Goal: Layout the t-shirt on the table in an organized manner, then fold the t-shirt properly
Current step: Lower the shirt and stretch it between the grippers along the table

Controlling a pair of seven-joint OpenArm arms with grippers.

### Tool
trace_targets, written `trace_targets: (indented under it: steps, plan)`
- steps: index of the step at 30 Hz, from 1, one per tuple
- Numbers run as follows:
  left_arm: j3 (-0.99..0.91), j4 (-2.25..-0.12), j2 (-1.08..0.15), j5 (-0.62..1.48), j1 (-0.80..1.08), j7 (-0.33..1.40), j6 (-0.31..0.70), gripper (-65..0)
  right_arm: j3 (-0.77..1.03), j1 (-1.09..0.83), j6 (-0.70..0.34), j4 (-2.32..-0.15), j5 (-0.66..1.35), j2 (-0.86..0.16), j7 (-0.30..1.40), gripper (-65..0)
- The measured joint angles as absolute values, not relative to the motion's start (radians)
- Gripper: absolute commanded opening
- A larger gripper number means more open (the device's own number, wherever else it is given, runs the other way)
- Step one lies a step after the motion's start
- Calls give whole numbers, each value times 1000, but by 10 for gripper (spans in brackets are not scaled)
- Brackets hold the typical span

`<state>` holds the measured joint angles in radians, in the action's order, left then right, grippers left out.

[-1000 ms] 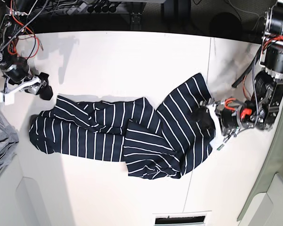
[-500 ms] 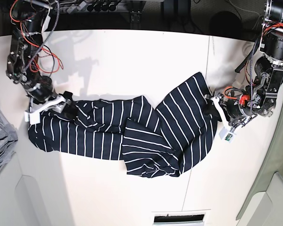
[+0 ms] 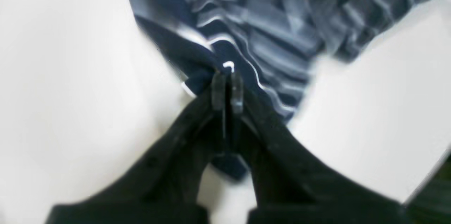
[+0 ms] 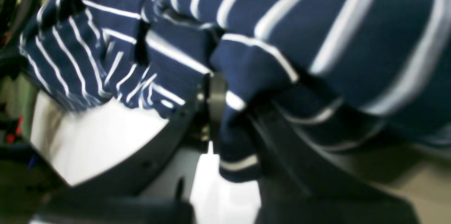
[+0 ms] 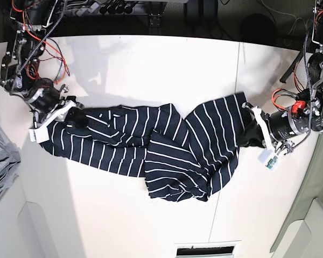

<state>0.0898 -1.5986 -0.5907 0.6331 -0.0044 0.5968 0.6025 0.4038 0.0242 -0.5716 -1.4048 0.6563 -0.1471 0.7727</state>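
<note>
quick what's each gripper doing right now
Left gripper: shut on the t-shirt.
Right gripper: shut on the t-shirt.

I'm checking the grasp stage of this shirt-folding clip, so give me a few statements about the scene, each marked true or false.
1. The left gripper is shut on the t-shirt. True.
2. The right gripper hangs open above the cloth. False: it is shut on a fold of the shirt.
3. The shirt lies flat and smooth on the table. False: it is bunched and twisted.
4. A grey cloth sits at the base view's left edge. True.
</note>
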Motion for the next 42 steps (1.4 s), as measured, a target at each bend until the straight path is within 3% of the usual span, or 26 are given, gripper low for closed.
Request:
trace_targets:
  steps: [6,13,16,17,18,23,31,37,42]
  plan:
    - [-155,-1874,-651,741,22,681,562,-650,481,-41,-577,-1672,807,-234,822,-650]
    - [-200,-1848,-681,773,10,676,566,-650,540,35,-572,-1633,726,-258,813,-650]
    - [-136,-1769,-667,740,11,673,569,-650,509,91,-574,-1566,710,-256,781,-318]
    - [-117,-1738,-658,707,10,672,566,-650,501,102,-577,-1542,702,-254,778,-233]
    - [-99,-1704,-648,682,10,673,566,-650,495,109,-578,-1518,690,-252,778,-197]
    - [-66,-1557,-606,655,14,673,564,-522,490,89,-569,-1479,673,-253,786,-201]
    - [-70,-1544,-608,663,54,673,569,-491,488,-89,-563,-1478,656,-247,788,-201]
    - [-71,-1514,-578,651,78,671,569,-297,482,-152,-562,-1460,630,-210,724,-201]
    - [-70,-1382,-557,616,83,623,550,-293,408,-142,-562,-1370,616,-203,668,-201]
